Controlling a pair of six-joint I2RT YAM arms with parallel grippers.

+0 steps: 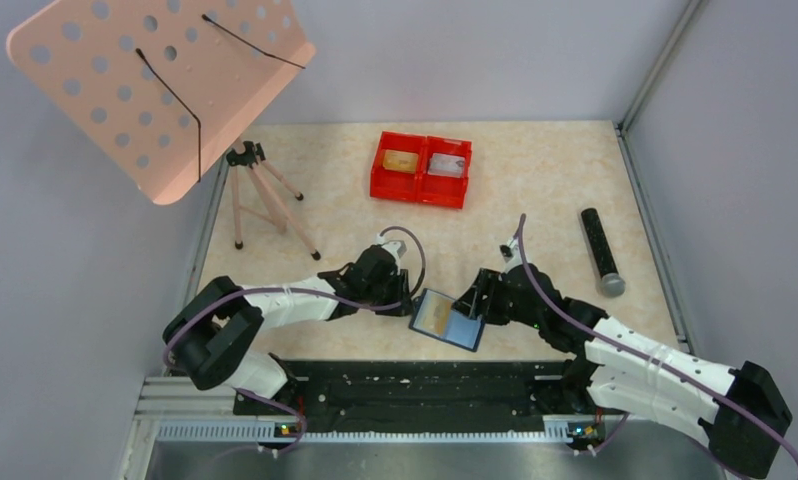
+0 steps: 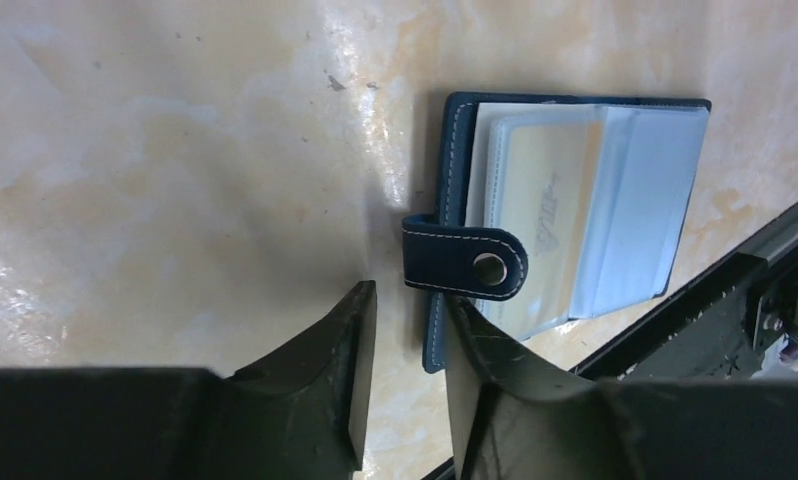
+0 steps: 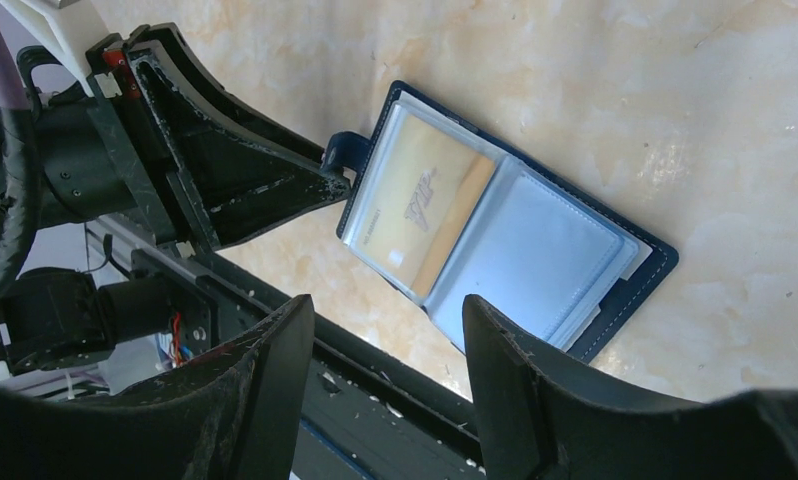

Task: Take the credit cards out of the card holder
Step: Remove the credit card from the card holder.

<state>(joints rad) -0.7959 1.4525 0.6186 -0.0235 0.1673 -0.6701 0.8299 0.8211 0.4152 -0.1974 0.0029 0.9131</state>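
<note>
Our right gripper [image 3: 385,305] gapes at the open card holder's [image 1: 447,320] three o'clock. The left gripper [image 2: 410,295], at nine: slightly open.

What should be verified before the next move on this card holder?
1. Card holder lies open on the table, pockets facing up: ok.
2. Gold card shows in a clear pocket, ready to take out: ok.
3. Right gripper is open and empty, over the holder's far edge: ok.
4. Left gripper is open at the edge by the closure tab: ok.
5. Left gripper pins the holder down firmly: cannot tell.
6. Second pocket holds a card: cannot tell.
</note>
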